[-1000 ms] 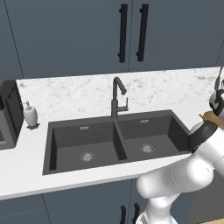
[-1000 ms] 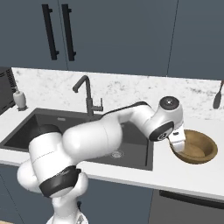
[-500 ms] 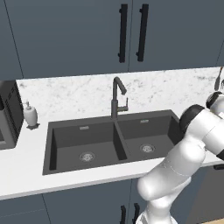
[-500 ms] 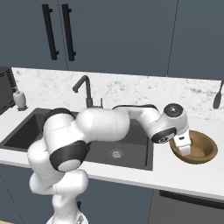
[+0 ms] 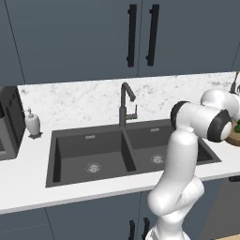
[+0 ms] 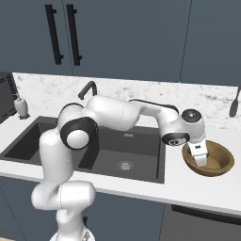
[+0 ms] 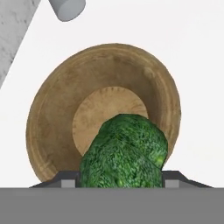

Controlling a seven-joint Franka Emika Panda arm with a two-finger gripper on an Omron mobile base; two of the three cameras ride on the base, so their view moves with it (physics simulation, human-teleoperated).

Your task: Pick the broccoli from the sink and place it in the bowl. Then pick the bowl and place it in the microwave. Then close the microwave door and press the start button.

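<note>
- Hand view: the broccoli (image 7: 124,151) sits low in the centre of the frame, wedged between the two finger tips at the bottom edge, so the gripper (image 7: 119,178) is clamped on it. Behind it lies the brown bowl (image 7: 52,118); a grey cylinder (image 7: 66,8) pokes in at the upper left.
- Right base view: the gripper (image 6: 200,159) hangs over the bowl (image 6: 221,162) at the right of the frame, on the white counter (image 6: 188,186) beside the sink (image 6: 28,143).
- Left base view: both sink basins and the faucet (image 5: 125,104) show in the centre, with a soap bottle (image 5: 32,123) at the left; a sliver of green (image 5: 237,126) and the bowl rim touch the right edge.
</note>
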